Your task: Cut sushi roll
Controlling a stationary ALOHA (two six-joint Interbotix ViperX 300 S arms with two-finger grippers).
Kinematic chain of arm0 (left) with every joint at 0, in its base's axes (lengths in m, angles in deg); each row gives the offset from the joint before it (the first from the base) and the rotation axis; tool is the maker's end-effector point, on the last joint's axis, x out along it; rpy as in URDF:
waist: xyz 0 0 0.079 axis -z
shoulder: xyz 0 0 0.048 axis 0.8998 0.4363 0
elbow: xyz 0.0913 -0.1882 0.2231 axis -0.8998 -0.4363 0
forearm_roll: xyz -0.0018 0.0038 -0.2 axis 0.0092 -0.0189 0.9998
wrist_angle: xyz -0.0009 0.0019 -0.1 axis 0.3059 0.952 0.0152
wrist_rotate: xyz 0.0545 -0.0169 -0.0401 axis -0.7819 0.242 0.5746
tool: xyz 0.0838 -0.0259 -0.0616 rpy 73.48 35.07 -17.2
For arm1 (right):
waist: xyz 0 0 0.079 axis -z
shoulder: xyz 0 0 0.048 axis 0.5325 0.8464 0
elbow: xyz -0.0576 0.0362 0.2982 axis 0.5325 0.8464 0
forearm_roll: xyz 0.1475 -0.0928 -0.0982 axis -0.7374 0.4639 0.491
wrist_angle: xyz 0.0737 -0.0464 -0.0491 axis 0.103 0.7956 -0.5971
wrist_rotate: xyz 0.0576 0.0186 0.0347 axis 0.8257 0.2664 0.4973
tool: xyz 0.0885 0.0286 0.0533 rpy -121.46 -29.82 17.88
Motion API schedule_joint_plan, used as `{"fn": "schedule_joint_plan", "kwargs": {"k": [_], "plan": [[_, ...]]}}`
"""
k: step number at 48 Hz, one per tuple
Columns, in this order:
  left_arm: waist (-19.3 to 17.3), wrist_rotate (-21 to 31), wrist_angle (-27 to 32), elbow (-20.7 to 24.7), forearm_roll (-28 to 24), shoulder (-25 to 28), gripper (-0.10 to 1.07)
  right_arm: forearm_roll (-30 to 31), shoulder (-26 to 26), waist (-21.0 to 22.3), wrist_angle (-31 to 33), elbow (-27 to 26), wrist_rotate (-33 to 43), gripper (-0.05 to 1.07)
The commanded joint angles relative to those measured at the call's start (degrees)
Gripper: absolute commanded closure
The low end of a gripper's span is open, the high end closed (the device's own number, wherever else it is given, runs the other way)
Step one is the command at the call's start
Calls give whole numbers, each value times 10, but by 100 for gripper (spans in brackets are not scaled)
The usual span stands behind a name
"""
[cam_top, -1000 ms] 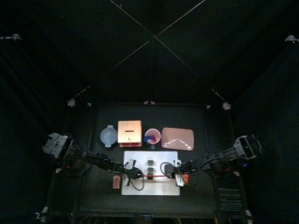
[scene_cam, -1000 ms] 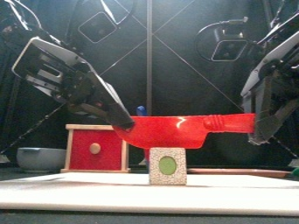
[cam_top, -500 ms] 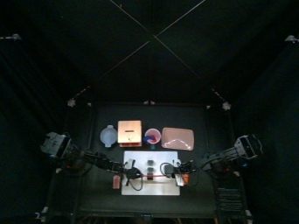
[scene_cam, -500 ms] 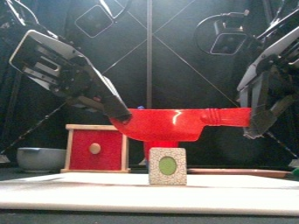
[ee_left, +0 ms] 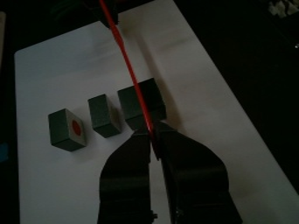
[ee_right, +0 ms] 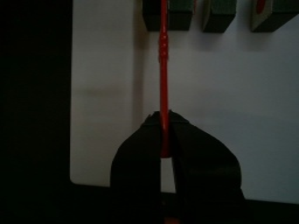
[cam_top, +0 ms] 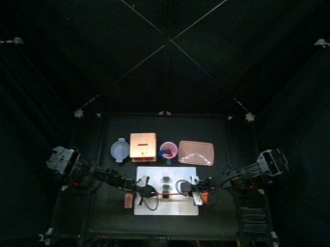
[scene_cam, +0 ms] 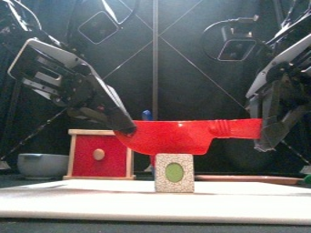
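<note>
two grippers (scene_cam: 122, 123) (scene_cam: 261, 136) holding red knife (scene_cam: 183, 136) level, above sushi roll (scene_cam: 174, 171)

**No writing that we can read**

We find no letters, numbers, brand names or signs that can be read in any of the four views. Nothing we can see carries a label or print that we can make out.

Both arms slope inward, left hand (scene_cam: 122, 123) and right hand (scene_cam: 264, 136) clamped.
</note>
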Motion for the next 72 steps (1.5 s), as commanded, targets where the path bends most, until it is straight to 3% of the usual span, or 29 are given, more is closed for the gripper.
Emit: {"fn": "schedule_joint_plan", "kwargs": {"k": [1,29,72], "plan": [[4,-3,13,-18,-4,-7,59,2,-11,-3,19,5,-2,71],[-4,-2,13,-18,-14,-9,59,2,-8,1,22,9,-1,71],[16,0,24,-15,-11,-19,59,-26,-4,-11,18,7,-1,71]]}}
